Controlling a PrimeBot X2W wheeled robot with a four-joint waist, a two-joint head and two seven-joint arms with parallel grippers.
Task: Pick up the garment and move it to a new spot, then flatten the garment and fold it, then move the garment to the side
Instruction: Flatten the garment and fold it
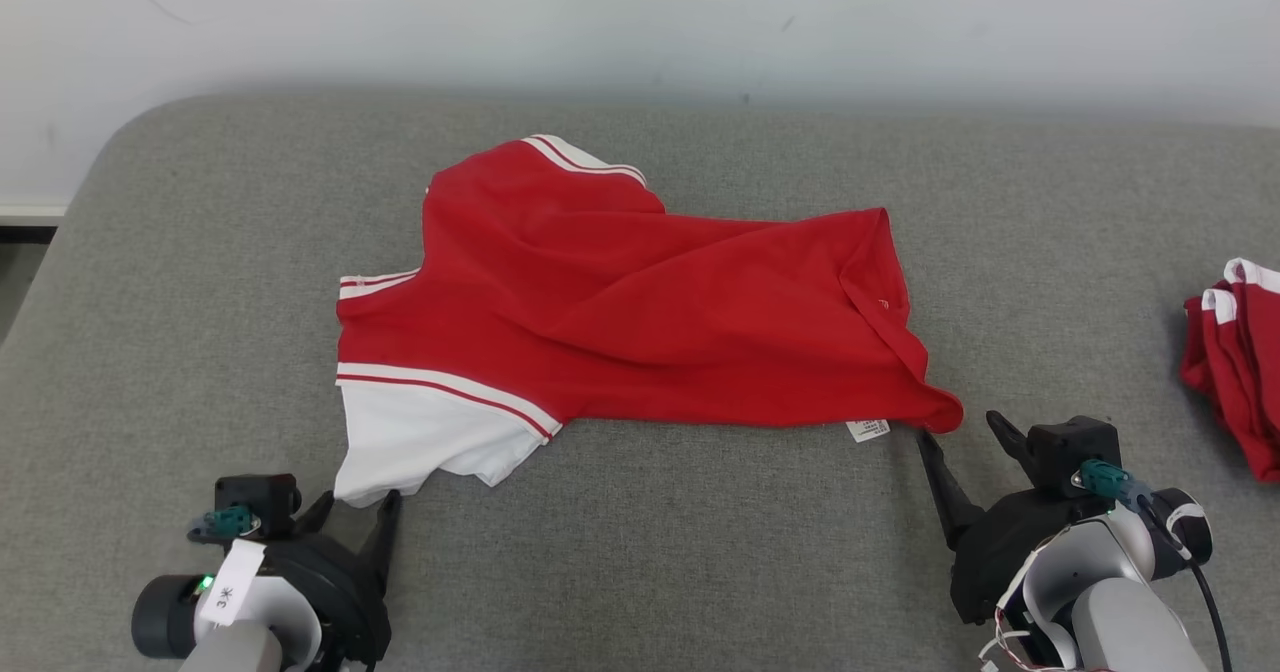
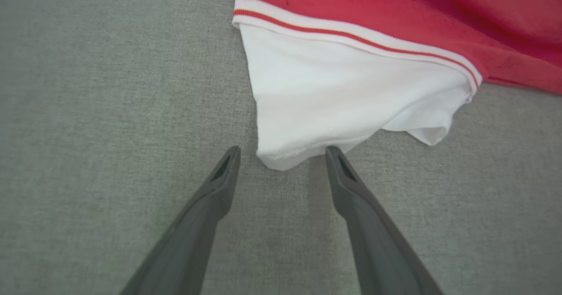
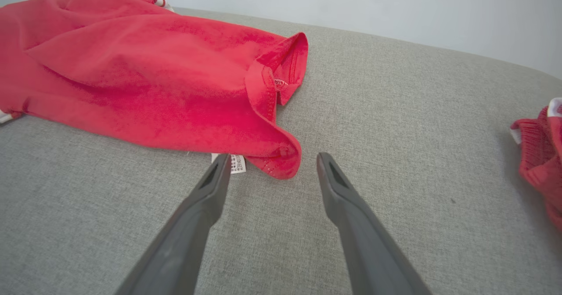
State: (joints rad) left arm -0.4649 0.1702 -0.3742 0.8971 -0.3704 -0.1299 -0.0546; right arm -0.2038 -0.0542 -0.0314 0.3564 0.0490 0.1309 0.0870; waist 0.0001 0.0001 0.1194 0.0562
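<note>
The garment [image 1: 640, 292] is lying mid grey cushion [image 1: 200, 252], long axis left-right; its white sleeve [image 2: 333, 93] is being flanked by the left gripper's [image 1: 357, 500] spread fingers [image 2: 215, 198], its hem corner [image 3: 281, 159] by the right gripper's [image 1: 960, 428].

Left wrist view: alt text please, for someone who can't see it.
The left gripper, jaws open, flanks the lowest corner of the white section of the garment, not closed on it. Above that run a red-striped white band and red cloth, with grey upholstery beneath.
</note>
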